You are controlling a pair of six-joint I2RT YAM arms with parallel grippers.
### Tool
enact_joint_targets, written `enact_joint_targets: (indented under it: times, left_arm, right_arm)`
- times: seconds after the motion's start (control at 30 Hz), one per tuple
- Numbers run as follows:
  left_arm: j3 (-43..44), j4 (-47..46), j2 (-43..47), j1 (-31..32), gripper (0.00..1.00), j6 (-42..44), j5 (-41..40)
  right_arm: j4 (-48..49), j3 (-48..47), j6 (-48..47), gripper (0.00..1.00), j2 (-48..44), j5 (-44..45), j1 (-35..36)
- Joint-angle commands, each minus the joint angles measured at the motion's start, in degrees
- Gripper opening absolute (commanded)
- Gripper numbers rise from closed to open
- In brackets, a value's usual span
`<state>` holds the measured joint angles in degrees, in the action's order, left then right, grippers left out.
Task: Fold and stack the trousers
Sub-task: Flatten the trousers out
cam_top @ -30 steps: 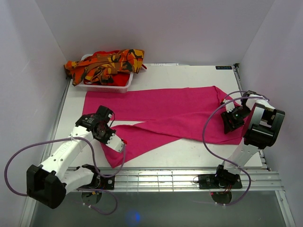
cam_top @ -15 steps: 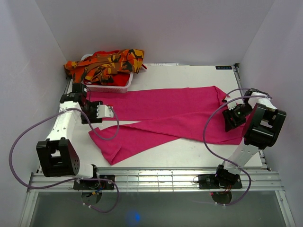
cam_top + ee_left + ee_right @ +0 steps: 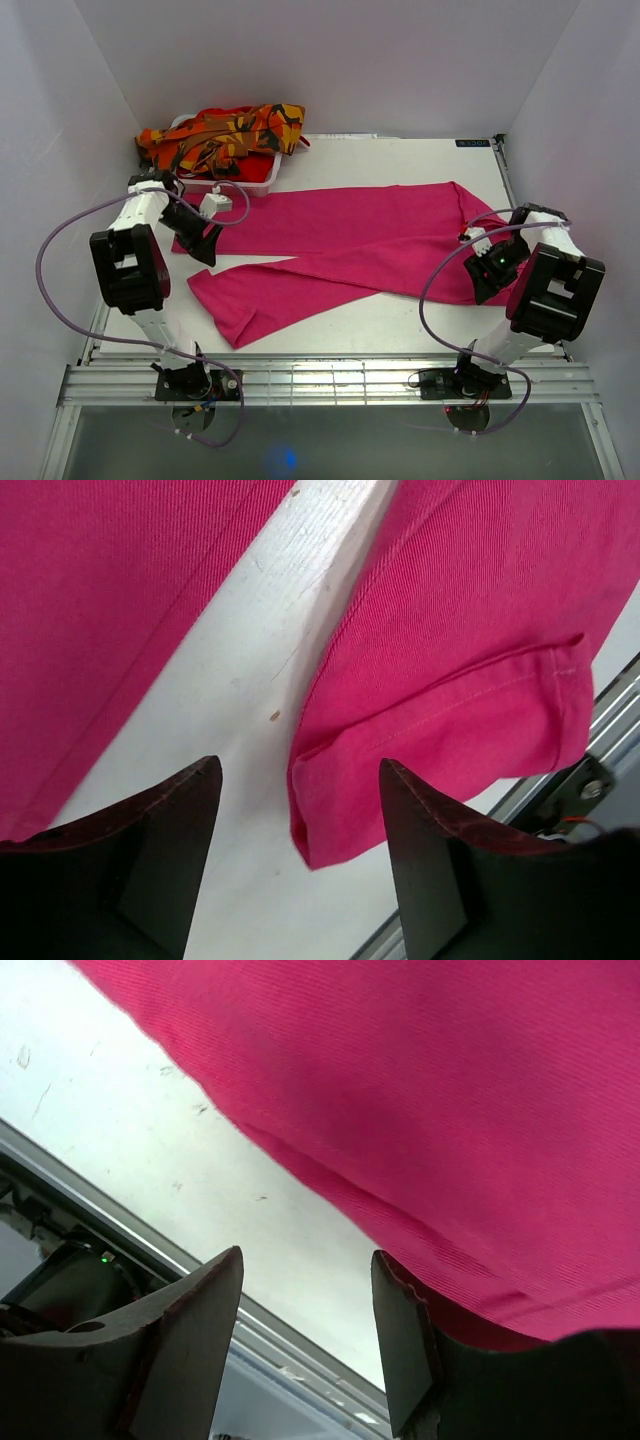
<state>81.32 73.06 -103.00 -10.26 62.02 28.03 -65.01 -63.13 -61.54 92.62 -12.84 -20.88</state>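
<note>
Left wrist crops the pink trousers (image 3: 470, 630) beneath the open left hand (image 3: 298, 770); right hand (image 3: 306, 1260) likewise open.

Left gripper (image 3: 200, 240) now open, clear of the pink trousers (image 3: 340, 235).

Pink trousers (image 3: 370, 235) lie flat on table (image 3: 400, 160), waist at right, two legs splayed toward left, near leg's hem slightly folded. Orange camo trousers (image 3: 225, 130) bunched in white basket (image 3: 240, 186), far-left corner, spilling over rim.
</note>
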Motion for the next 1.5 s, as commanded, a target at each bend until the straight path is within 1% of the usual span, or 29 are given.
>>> enact_joint_targets:
  times: [0.0,0.07,0.1,0.17,0.2,0.3,0.37,0.4,0.43,0.47,0.63,0.67,0.77,0.8,0.83,0.87,0.9,0.93,0.97,1.0,1.03,1.07,1.1,1.13,1.23,1.3,1.33,1.37,1.47]
  left_arm:
    - [1.04,-1.05,-2.45,0.33,0.74,-11.56,2.39]
    - [0.33,-2.39,-3.69,0.33,0.68,-13.93,1.68]
    - [0.33,-1.96,-5.09,0.42,0.60,-14.55,1.33]
    - [0.77,0.49,-6.07,0.42,0.48,-12.99,1.50]
    - [0.95,3.47,-6.25,0.42,0.36,-9.93,1.50]
    - [-0.19,7.35,-4.76,0.24,0.21,-4.12,0.01]
    - [-3.77,7.28,-1.69,0.07,0.15,-1.65,-4.11]
    - [-5.19,7.36,-0.81,-0.19,0.08,1.06,-5.95]
    - [-6.51,7.36,1.12,-0.55,0.04,2.83,-9.19]
    - [-8.70,7.36,2.09,-1.85,0.00,4.67,-10.53]
    - [-13.99,7.36,8.51,-6.34,0.00,19.16,-18.61]
    - [-15.04,7.28,9.82,-6.78,0.00,20.32,-21.50]
    - [-16.90,7.28,10.71,-8.37,0.00,22.70,-23.63]
    - [-15.85,7.19,10.72,-8.98,0.01,22.79,-23.29]
    - [-14.71,7.19,10.45,-9.33,0.04,22.45,-22.68]
    - [-12.87,7.27,9.93,-10.38,0.13,20.70,-21.54]
    - [-10.42,7.36,7.84,-11.18,0.18,19.03,-18.13]
    - [-5.00,7.36,6.68,-11.97,0.24,17.62,-16.36]
    - [-2.51,7.36,5.54,-13.89,0.40,15.61,-14.60]
    - [-0.31,7.36,3.70,-14.78,0.45,14.81,-11.80]
    - [2.50,7.36,3.08,-15.57,0.49,14.28,-10.64]
    - [3.40,7.36,2.37,-16.54,0.52,13.57,-9.85]
    - [4.02,7.36,1.58,-16.63,0.56,10.61,-9.23]
    - [4.11,7.36,0.44,-16.63,0.57,9.10,-8.35]
    - [0.87,7.36,-0.09,-16.63,0.61,5.58,-6.25]
    - [-3.43,7.28,-0.62,-16.63,0.62,4.34,-5.71]
    - [-4.67,7.28,-0.88,-16.63,0.65,3.12,-4.84]
    - [-7.03,7.19,-1.41,-16.63,0.81,2.76,-4.31]
    - [-9.51,3.34,-1.85,-16.63,0.83,-0.31,-2.64]
  right_arm:
    - [0.59,3.54,-5.00,0.60,-1.21,2.74,1.02]
    - [0.68,3.37,-4.21,0.60,-0.43,1.95,1.46]
    - [0.59,3.11,-3.59,0.60,-0.16,1.59,1.55]
    - [0.59,1.97,-3.06,0.59,0.45,0.89,1.90]
    - [0.59,1.70,-2.89,0.59,0.63,0.80,1.90]
    - [0.59,0.56,-2.80,0.59,1.42,0.89,1.90]
    - [0.59,0.12,-2.53,0.59,2.30,0.97,1.90]
    - [0.59,-0.32,-2.53,0.57,2.56,1.06,1.99]
    - [0.59,-0.41,-2.45,0.58,2.91,1.24,1.90]
    - [0.68,-0.50,-2.53,0.57,2.92,1.33,1.99]
    - [1.47,-0.32,-2.71,0.57,3.01,2.38,1.90]
    - [1.47,-0.41,-2.62,0.57,3.18,2.47,1.90]
    - [1.29,-1.38,-2.45,0.57,3.71,2.21,1.99]
    - [1.29,-1.55,-2.19,0.57,3.71,2.12,1.90]
    - [1.21,-1.73,-2.18,0.57,3.88,2.12,1.90]
    - [1.12,-1.73,-2.18,0.57,3.89,2.21,1.99]
    - [1.12,-1.64,-2.36,0.57,3.80,2.47,1.90]
    - [1.20,-1.47,-2.45,0.57,3.62,2.56,1.90]
    - [1.29,-1.03,-2.71,0.57,3.53,2.82,1.90]
    - [1.29,-0.85,-3.23,0.58,3.36,3.26,1.90]
    - [1.38,-0.68,-3.41,0.58,3.10,3.43,1.90]
    - [1.38,-0.41,-3.76,0.58,2.83,3.61,1.90]
    - [1.29,-0.24,-4.11,0.59,2.57,3.79,1.90]
    - [1.03,-0.06,-5.07,0.60,1.96,3.79,1.90]
    - [-0.55,0.82,-8.14,0.63,0.38,3.70,1.90]
    - [-0.90,2.56,-9.38,0.66,-0.68,4.22,1.99]
    - [-0.82,3.19,-10.09,0.67,-1.56,4.40,2.07]
    - [-0.73,3.80,-10.35,0.68,-2.09,4.66,2.08]
    - [0.23,6.70,-11.32,0.76,-3.67,5.02,2.69]
